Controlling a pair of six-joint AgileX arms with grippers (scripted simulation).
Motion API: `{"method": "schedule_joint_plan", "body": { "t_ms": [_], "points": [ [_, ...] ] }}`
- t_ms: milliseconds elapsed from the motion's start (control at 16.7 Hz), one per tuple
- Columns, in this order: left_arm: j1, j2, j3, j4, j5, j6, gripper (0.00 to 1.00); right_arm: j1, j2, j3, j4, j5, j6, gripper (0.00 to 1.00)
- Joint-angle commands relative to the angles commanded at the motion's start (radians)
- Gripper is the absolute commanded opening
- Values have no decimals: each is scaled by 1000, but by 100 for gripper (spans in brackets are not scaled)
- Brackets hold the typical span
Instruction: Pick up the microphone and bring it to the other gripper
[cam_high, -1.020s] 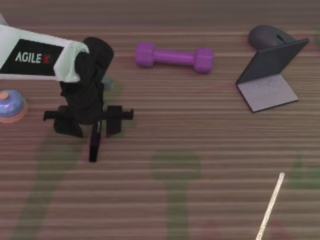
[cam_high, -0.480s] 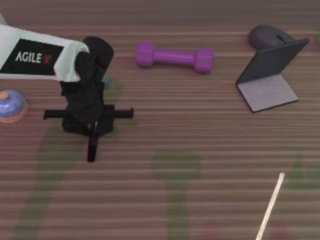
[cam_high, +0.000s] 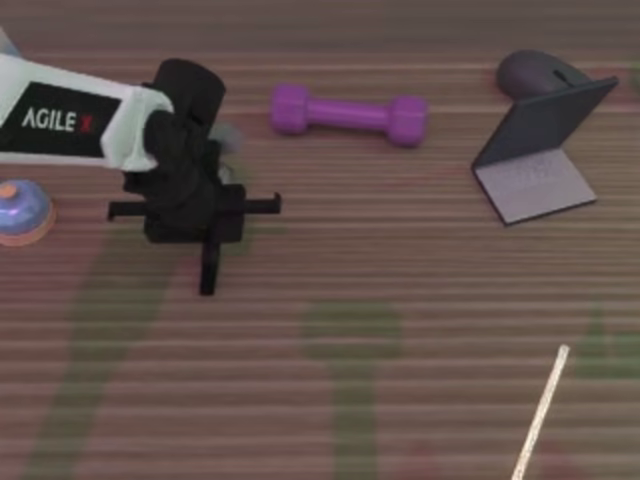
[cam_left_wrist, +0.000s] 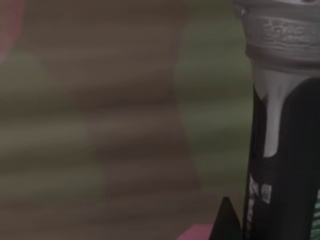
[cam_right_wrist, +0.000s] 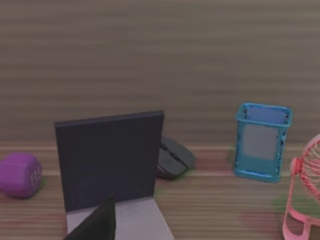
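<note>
One arm alone was seen at work: the white-shelled left AgileX arm (cam_high: 70, 122), stretched in from the table's left side. Largest after it, a small dark open laptop (cam_high: 540, 150) stood at the far right, a dark computer mouse (cam_high: 535, 72) just behind it. A purple dumbbell (cam_high: 348, 113) lay at the far middle, and a thin pale stick (cam_high: 541, 410) slanted at the near right. The left gripper (cam_high: 210, 222) was pinched on the slim black microphone (cam_high: 209, 268), handle poking out toward the near edge; the silvery mesh head (cam_left_wrist: 280, 25) was caught close-up in the left wrist view. The pick-up looked done, the carry in hand. The right gripper (cam_right_wrist: 95, 225) was glimpsed only as one dark fingertip; its spread could not be told. Next, a rightward sweep toward it would be called for.
</note>
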Motion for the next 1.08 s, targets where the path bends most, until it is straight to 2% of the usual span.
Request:
{"method": "schedule_joint_plan", "body": {
  "t_ms": [240,720,900,1080],
  "points": [
    [10,-56,-88,304,109,62,0,0,0,0,0,0,0,100],
    [33,-213,-312,1041,356,205,0,0,0,0,0,0,0,100],
    [41,-280,-370,1221,424,249,0,0,0,0,0,0,0,100],
    [46,-321,-400,1306,459,274,0,0,0,0,0,0,0,100]
  ]
}}
